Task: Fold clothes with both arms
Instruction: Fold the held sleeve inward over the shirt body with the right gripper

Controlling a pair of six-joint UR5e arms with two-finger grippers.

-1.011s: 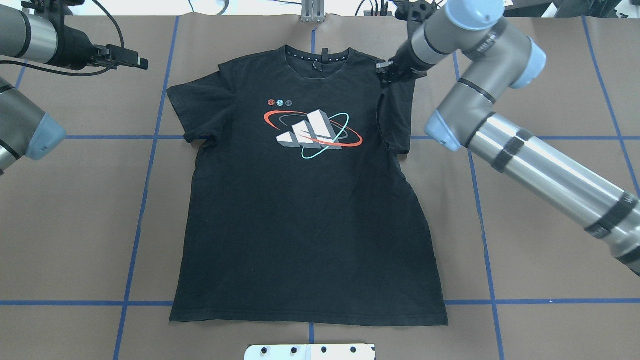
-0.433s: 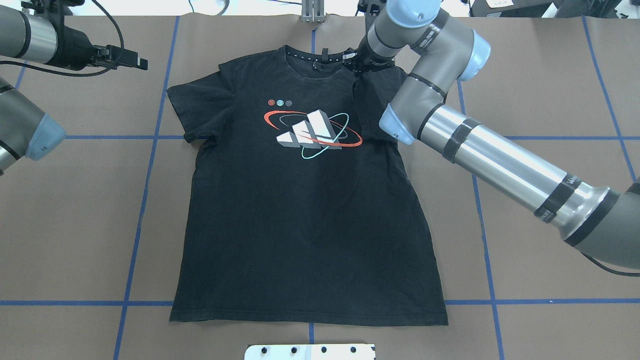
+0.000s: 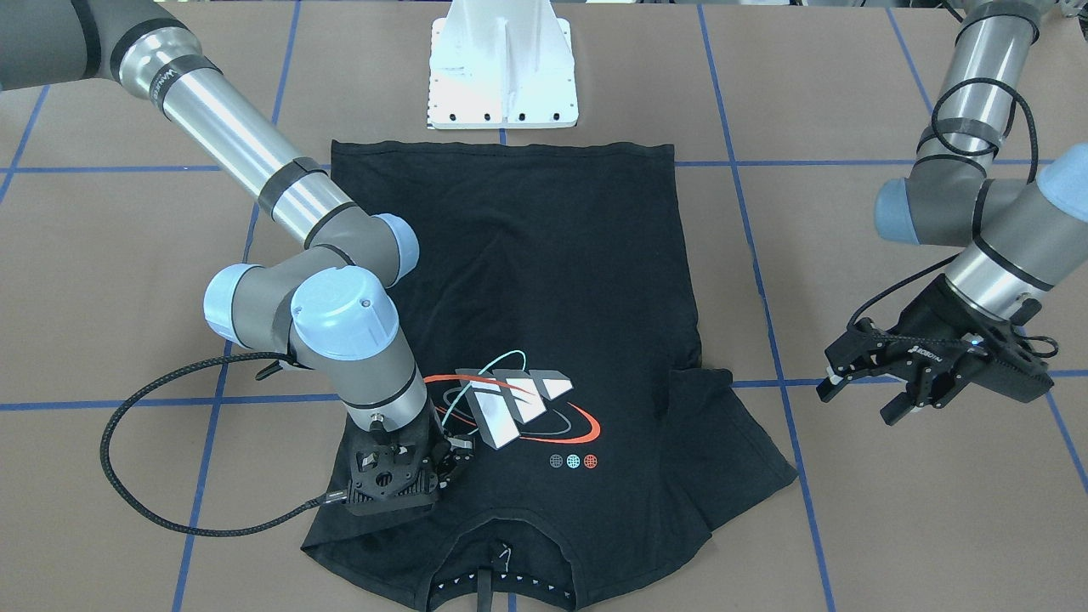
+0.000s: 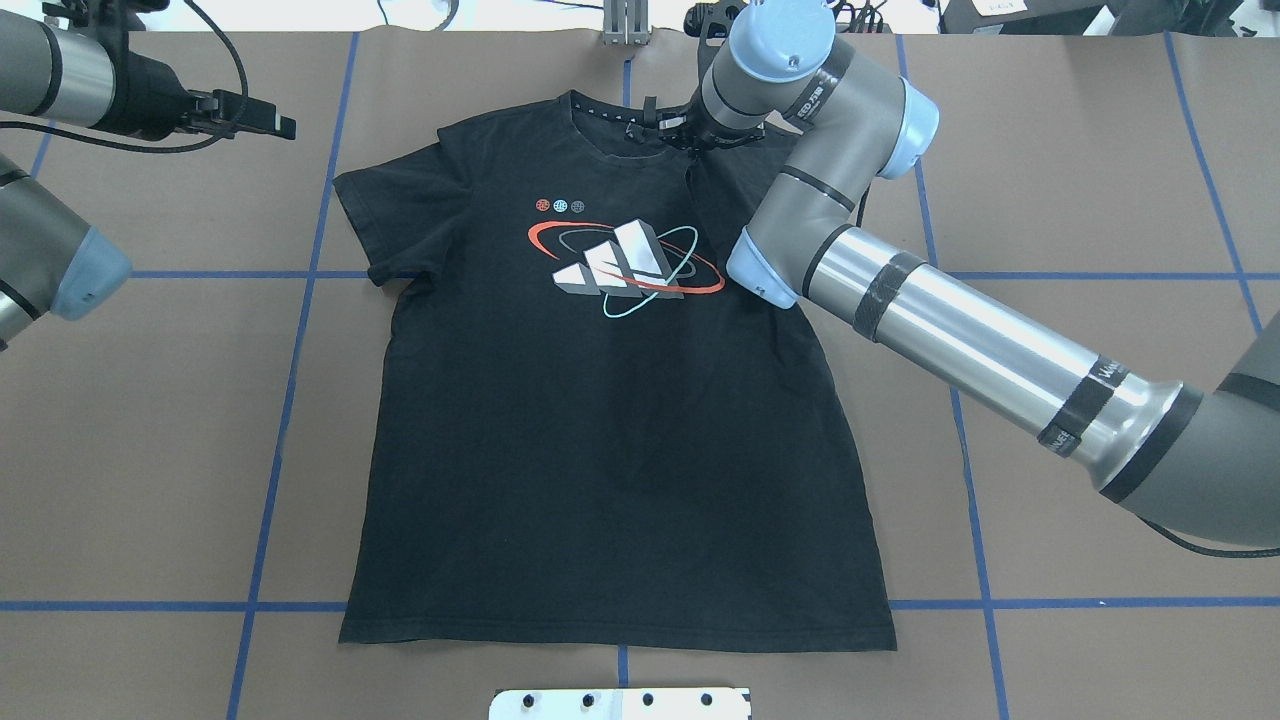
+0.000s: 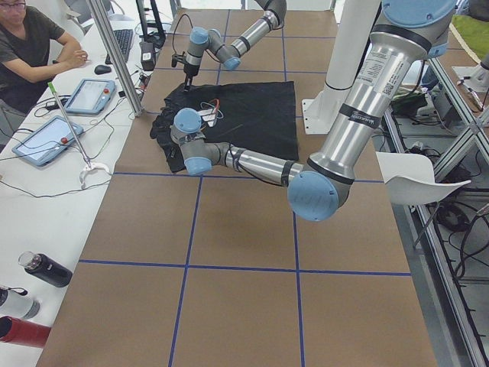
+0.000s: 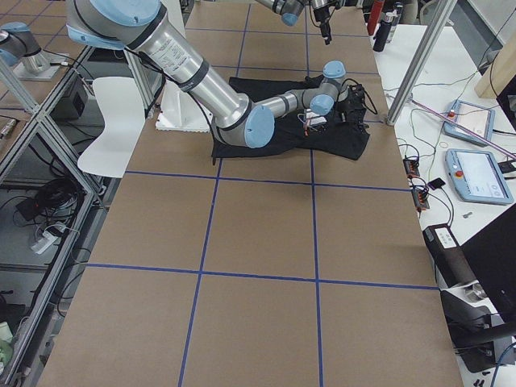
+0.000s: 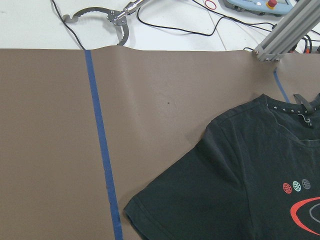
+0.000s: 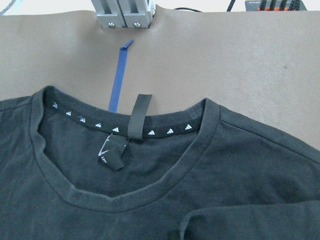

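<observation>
A black short-sleeved T-shirt point(image 4: 600, 450) lies print side up in the middle of the brown table point(image 4: 1100, 150). Its straight hem point(image 4: 615, 640) is on the near side, just beyond the white pedestal base point(image 3: 503, 68), and its collar point(image 8: 145, 132) is on the far side. The chest print point(image 4: 625, 265) shows three white-grey slanted bars ringed by a red oval and a teal oval, with three small round marks above it toward the collar. Small white triangles run along the inside of the neckband, and a black loop hangs at its centre. The body lies mostly flat with light creases.

The left sleeve point(image 4: 385, 225) lies spread out on the table. The right sleeve point(image 4: 725, 215) is folded inward over the chest, and its edge rises toward the right gripper point(image 3: 442, 459). That gripper is low over the shirt just right of the collar, and its fingers appear pinched on the sleeve fabric, though the wrist hides most of them.

The left gripper point(image 3: 858, 399) hovers over bare table to the left of the shirt, well apart from it. Its fingers are spread and hold nothing. Blue tape lines point(image 4: 300, 300) cross the table.
</observation>
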